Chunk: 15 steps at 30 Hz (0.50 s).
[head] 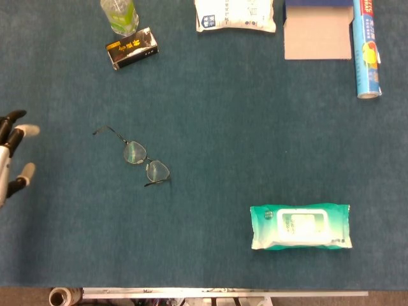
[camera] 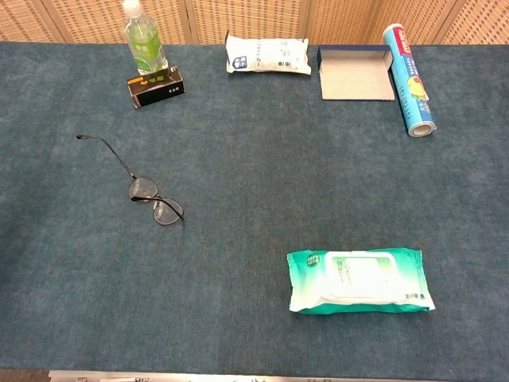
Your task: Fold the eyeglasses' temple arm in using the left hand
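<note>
One hand at the table's edge, glasses untouched

One hand, the left hand (head: 11,153), shows at the far left edge of the head view, its fingers spread apart and holding nothing; the chest view does not show it. The right hand is out of sight in both views. The eyeglasses (head: 140,157) lie on the blue table (head: 255,140), well apart from the hand, with one temple arm (camera: 103,151) stretched out open. A pack of wipes (head: 299,226) lies nearer the front right.

Left robot hand (head: 13,153) at edge, fingers spread.
</note>
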Tool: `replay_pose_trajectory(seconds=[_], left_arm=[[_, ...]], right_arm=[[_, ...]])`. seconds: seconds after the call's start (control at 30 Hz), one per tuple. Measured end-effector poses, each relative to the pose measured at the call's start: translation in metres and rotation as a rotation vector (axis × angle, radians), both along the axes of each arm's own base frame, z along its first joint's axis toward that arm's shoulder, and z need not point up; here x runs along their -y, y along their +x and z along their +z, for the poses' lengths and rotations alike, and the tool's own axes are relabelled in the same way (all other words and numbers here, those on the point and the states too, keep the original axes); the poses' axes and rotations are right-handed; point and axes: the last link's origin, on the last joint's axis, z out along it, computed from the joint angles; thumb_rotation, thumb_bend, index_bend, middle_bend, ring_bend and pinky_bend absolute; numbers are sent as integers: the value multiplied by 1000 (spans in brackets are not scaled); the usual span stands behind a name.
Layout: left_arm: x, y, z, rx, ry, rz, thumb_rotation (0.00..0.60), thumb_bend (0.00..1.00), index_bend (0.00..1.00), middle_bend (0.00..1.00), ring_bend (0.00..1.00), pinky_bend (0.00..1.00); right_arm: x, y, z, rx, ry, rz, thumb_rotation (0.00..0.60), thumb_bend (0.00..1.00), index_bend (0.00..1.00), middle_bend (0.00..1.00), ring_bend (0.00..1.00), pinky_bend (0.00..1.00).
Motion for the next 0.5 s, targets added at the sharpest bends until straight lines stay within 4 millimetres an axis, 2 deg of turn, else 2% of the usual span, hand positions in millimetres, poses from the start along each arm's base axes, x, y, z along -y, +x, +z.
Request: replay_pose_trajectory(seconds=[0.1, 0.2, 0.37, 0.5], left_arm=[[-1, 10, -3, 38, -23, 1, 600, 125, 113, 100, 176, 352], [-4, 19, -7, 86, -63, 13, 600, 100, 61, 53, 124, 309], [-11, 27, -15, 106, -86, 3, 600, 78, 27, 1, 49, 238], [-17, 36, -26, 138, -104, -15, 600, 75, 26, 0, 37, 226]], right_arm=[[2, 0, 2, 4, -1, 0, 600, 390, 629, 522, 407, 437], [4, 0, 2, 8, 2, 0, 600, 390, 629, 522, 407, 437], [9, 0, 1, 13, 13, 0, 600, 390, 629, 522, 407, 437], [12, 0, 0, 20, 22, 1, 600, 390, 629, 522, 407, 437]])
